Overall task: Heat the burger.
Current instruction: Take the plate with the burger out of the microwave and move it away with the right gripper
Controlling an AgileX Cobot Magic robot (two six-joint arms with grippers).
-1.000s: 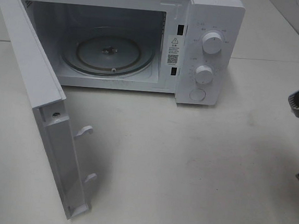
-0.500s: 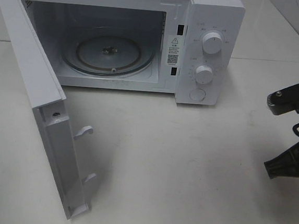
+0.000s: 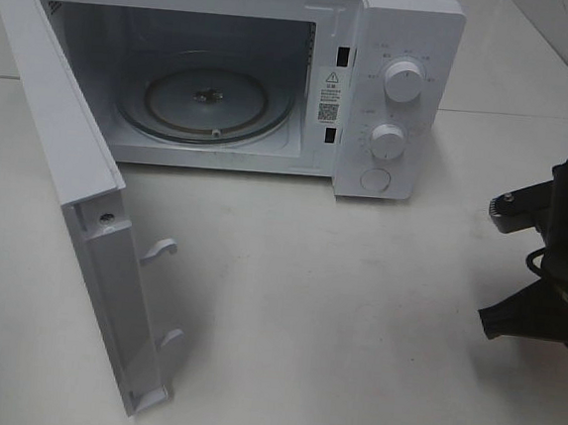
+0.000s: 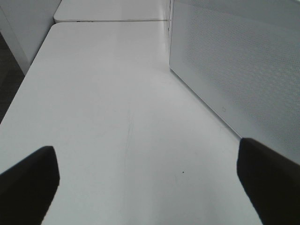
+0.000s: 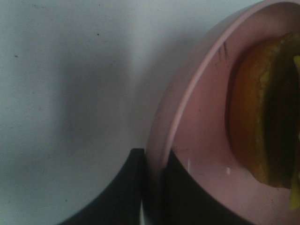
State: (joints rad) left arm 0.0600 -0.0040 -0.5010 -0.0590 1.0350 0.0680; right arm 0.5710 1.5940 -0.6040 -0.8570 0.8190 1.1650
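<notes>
Item 1: burger (image 5: 262,112) w/ glossy golden-brown bun. Only part shows, in right wrist view: orange-brown bun edge, dark band beside it, sliver of yellow-green at frame edge. Sits on shallow pink round plate (image 5: 187,112), off the rim. Not visible in high view.

Item 2: right gripper (image 5: 152,187), black. Fingers (image 5: 123,197) pinched on pink plate's rim, one outside, one inside. In high view the black right arm (image 3: 558,266) is at table's right edge, well apart from oven.

Item 3: left gripper (image 4: 150,180), black. Fingertips (image 4: 28,183) wide apart, nothing between, above bare white tabletop (image 4: 108,108). White perforated panel (image 4: 234,65) just beside it; can't tell which part of the oven it is.

Item 4: white boxy microwave oven (image 3: 398,44), back of table. Door (image 3: 75,214) swung fully open toward left. Clear glass round turntable (image 3: 204,101) inside, cavity holds nothing else. Two white round knobs (image 3: 404,81), one above the other, plus round button (image 3: 374,179) below.
</notes>
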